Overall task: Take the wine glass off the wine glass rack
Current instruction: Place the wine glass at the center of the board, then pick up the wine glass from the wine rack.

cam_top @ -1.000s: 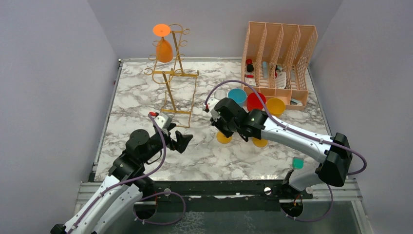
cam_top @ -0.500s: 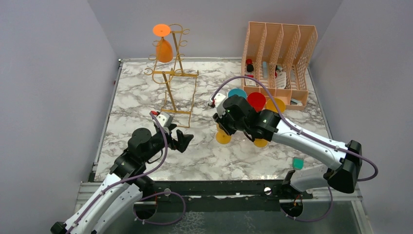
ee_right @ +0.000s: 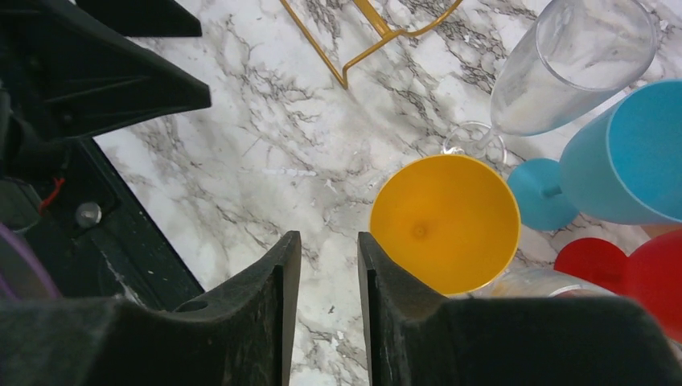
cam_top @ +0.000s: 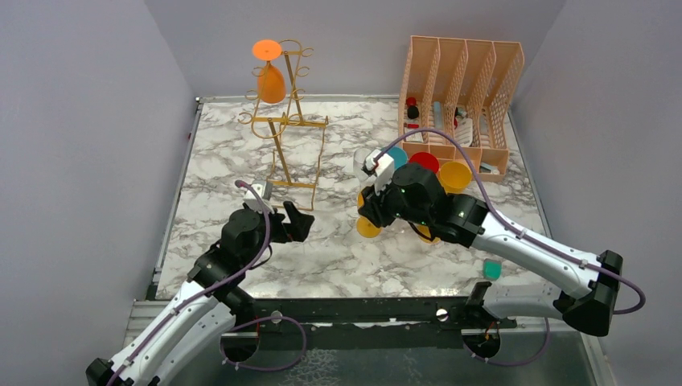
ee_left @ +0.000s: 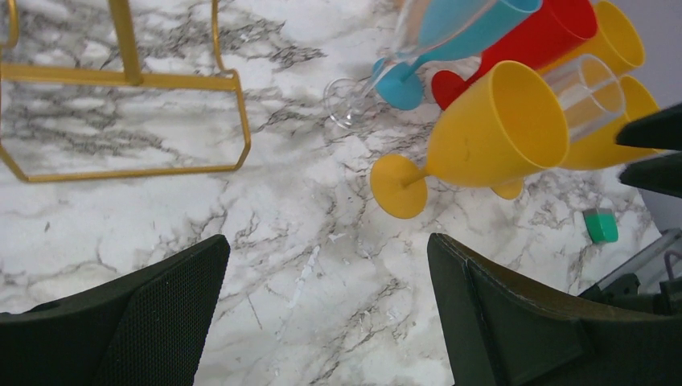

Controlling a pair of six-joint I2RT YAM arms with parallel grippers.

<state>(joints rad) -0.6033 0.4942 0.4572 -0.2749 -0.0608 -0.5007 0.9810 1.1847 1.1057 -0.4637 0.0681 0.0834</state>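
Note:
An orange wine glass (cam_top: 271, 77) hangs upside down from the top of the gold wire wine glass rack (cam_top: 283, 122) at the table's far left. The rack's base shows in the left wrist view (ee_left: 129, 78) and the right wrist view (ee_right: 378, 32). My left gripper (cam_top: 293, 223) is wide open and empty (ee_left: 328, 257), just near of the rack's base. My right gripper (cam_top: 368, 211) hovers empty over the marble beside an upright yellow glass (ee_right: 445, 221). Its jaws stand a narrow gap apart (ee_right: 328, 241).
Several plastic glasses stand clustered mid-table: yellow (ee_left: 490, 129), blue (ee_right: 627, 153), red (cam_top: 424, 163) and clear (ee_right: 563, 64). A peach lattice file organiser (cam_top: 462, 96) stands at the back right. A small teal object (cam_top: 491, 268) lies near the front right.
My right arm has risen over the glass cluster. My left gripper has moved slightly towards the rack's base.

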